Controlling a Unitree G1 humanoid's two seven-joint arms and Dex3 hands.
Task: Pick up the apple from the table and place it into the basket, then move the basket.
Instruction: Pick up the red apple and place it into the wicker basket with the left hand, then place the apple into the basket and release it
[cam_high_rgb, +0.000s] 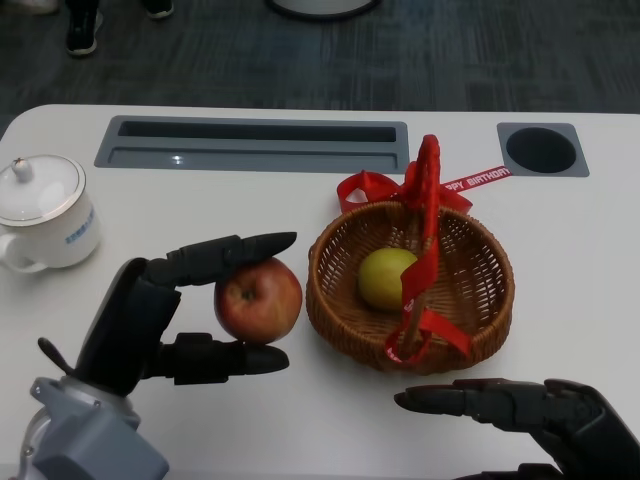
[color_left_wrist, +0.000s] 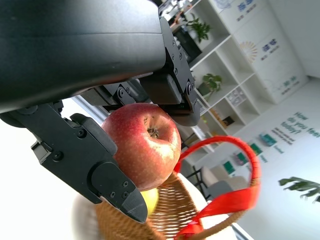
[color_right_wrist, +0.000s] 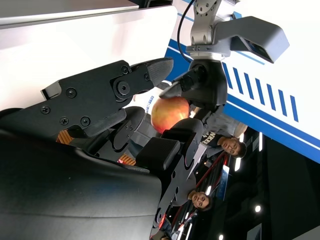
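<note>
A red apple (cam_high_rgb: 258, 299) sits just left of the wicker basket (cam_high_rgb: 340, 315), and my left hand (cam_high_rgb: 165, 310) grips it between fingers above and thumb below. The left wrist view shows the apple (color_left_wrist: 145, 145) held in the black fingers (color_left_wrist: 97, 165), with the basket (color_left_wrist: 175, 210) and its red ribbon handle (color_left_wrist: 240, 185) beyond. Inside the basket lies a yellow-green fruit (cam_high_rgb: 386, 277). A red ribbon handle (cam_high_rgb: 425, 240) arches over it. My right hand (cam_high_rgb: 520, 410) hovers near the table's front edge below the basket, fingers extended and holding nothing. The right wrist view catches the apple (color_right_wrist: 169, 113) in the distance.
A white lidded mug stands at the left edge. A grey recessed tray (cam_high_rgb: 250, 145) and a round black hole (cam_high_rgb: 541, 150) lie along the far side of the table. People stand beyond the table in the right wrist view.
</note>
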